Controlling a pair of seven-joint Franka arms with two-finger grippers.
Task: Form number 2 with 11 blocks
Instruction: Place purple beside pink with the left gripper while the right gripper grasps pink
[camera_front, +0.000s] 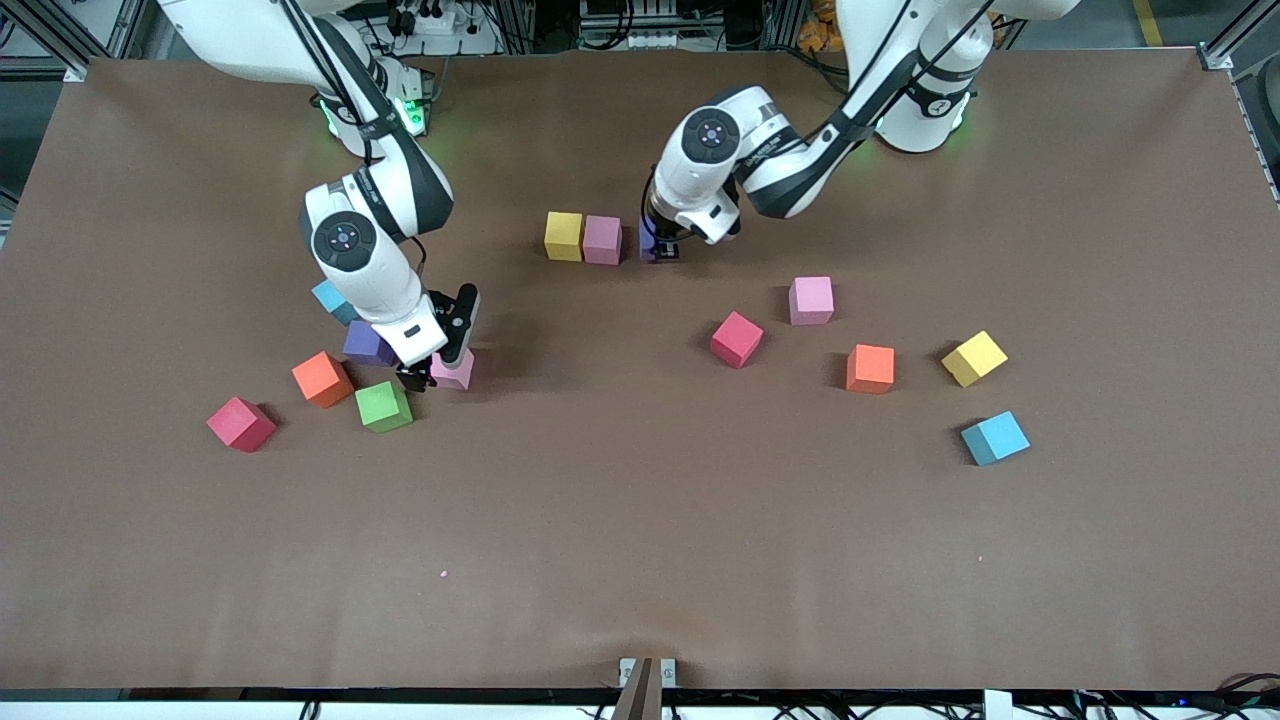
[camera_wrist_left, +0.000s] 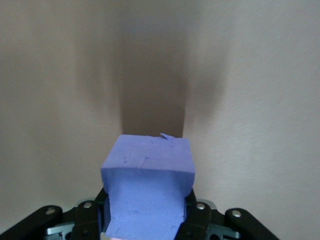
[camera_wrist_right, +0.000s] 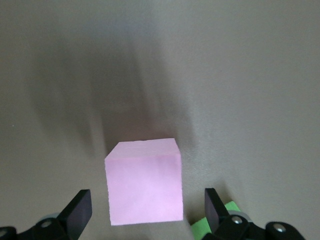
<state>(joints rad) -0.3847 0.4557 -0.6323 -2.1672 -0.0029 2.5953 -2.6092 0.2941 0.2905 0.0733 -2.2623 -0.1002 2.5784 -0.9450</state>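
Front view: left gripper (camera_front: 661, 246) pinches a purple block (camera_wrist_left: 148, 185) beside the pink block (camera_front: 602, 239) and yellow block (camera_front: 563, 236). Right gripper (camera_front: 436, 372), spread, straddles another pink cube (camera_wrist_right: 144, 182), crowded by green block (camera_front: 383, 406) and purple cube (camera_front: 366, 343). No writing is legible.

Robotics lab: aluminium framing (camera_front: 60, 40), cables (camera_front: 425, 20).
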